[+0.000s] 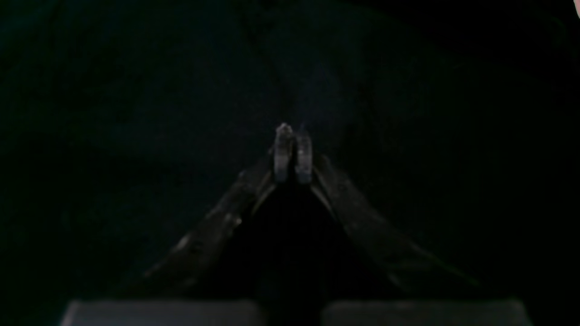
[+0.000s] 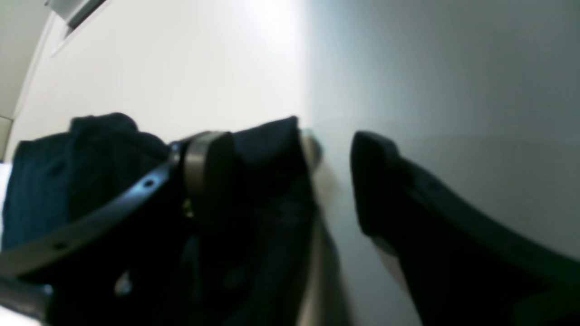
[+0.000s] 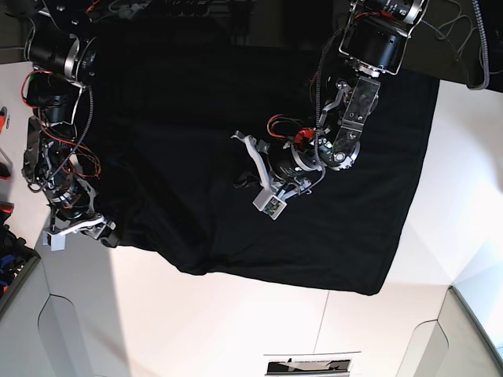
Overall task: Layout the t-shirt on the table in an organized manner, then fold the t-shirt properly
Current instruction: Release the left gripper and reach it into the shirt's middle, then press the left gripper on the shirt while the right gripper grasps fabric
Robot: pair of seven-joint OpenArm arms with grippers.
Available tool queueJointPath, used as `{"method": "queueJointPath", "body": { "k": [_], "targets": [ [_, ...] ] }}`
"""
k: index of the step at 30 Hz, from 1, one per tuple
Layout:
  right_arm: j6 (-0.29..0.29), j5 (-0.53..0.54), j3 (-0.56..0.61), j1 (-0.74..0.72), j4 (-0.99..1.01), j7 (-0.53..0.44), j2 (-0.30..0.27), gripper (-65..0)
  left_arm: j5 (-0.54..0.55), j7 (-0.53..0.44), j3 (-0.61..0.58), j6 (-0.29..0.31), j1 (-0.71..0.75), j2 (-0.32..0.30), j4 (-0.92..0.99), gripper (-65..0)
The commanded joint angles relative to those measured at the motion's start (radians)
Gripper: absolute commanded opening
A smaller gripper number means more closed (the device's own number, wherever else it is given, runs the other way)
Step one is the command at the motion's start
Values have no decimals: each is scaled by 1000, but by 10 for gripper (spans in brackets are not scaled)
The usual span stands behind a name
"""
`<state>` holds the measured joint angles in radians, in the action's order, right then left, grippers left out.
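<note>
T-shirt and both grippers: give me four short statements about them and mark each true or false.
1. The t-shirt lies spread on the table. True.
2. The left gripper is wide open. False: its fingertips are pressed together over the dark cloth.
3. The right gripper has its jaws apart at the shirt's edge. True.
4. The printed sun face shows on top of the shirt. False: only plain black cloth is visible.
</note>
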<state>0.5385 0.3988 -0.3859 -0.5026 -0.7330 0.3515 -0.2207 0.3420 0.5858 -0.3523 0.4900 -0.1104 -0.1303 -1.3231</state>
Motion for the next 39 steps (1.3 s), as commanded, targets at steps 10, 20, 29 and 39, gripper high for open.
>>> {"method": "queueJointPath", "body": {
  "k": [10, 20, 29, 39],
  "targets": [
    [5, -5, -1, -23, -9, 4, 17, -366, -24, 54, -1, 0, 11, -3, -3, -650],
    [20, -52, -1, -23, -27, -23, 35, -650, -25, 58, -1, 19, 33, -3, -3, -650],
    [35, -17, 9, -60, -203, 74, 27, -650, -25, 57, -1, 19, 39, -3, -3, -650],
    [45, 226, 262, 19, -418, 298, 68, -650, -26, 37, -1, 19, 39, -3, -3, -650]
  ]
}}
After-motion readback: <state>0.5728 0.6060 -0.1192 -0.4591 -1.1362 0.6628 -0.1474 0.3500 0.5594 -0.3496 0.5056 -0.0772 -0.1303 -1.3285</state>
